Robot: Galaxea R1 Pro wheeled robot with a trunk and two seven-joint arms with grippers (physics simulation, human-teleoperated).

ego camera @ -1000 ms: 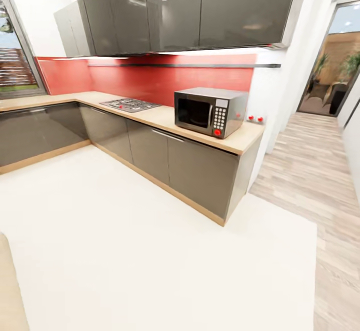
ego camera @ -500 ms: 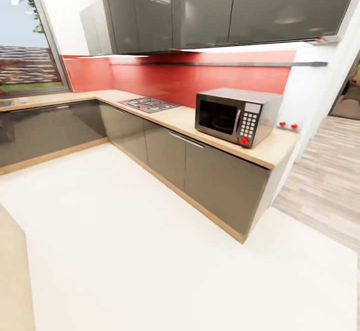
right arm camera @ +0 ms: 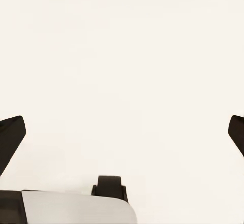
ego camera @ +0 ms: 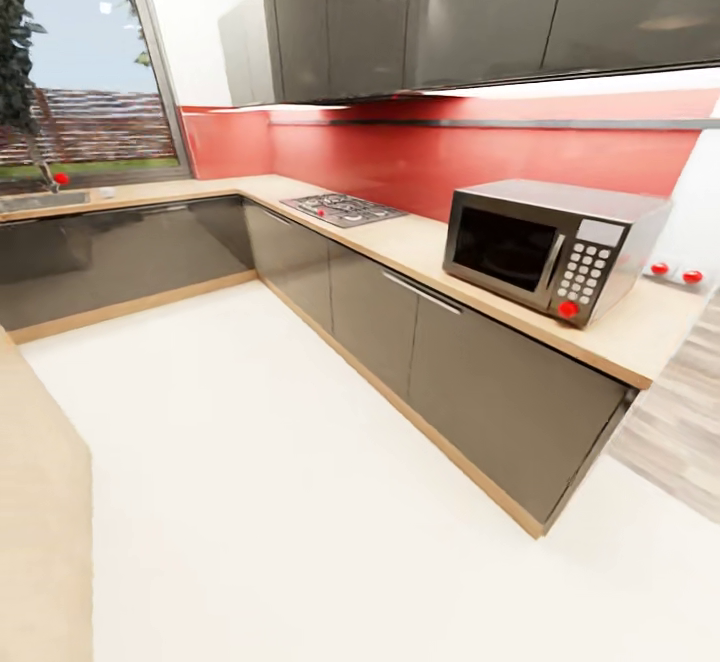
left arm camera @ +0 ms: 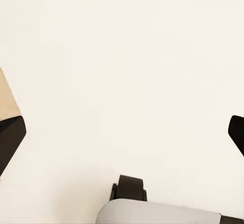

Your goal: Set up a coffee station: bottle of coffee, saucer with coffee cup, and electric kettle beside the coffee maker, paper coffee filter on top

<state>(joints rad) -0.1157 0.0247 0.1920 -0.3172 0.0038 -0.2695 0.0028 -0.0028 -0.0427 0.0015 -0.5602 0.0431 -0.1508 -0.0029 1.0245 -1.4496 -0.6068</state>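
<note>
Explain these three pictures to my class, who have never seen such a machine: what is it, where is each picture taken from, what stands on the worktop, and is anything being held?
This is a simulated wheeled robot with two arms, each ending in a two-fingered gripper. The large picture comes from a camera on its head, looking across a kitchen. On the pale wooden countertop stand a silver microwave oven with a dark door and, further along, a flat metal gas hob. A thin dark kitchen shelf runs along the red wall above. The two smaller pictures come from cameras on the wrists, looking down at the pale floor. The left gripper and the right gripper both show black fingertips spread wide apart, with nothing between them. Nothing is held.
</note>
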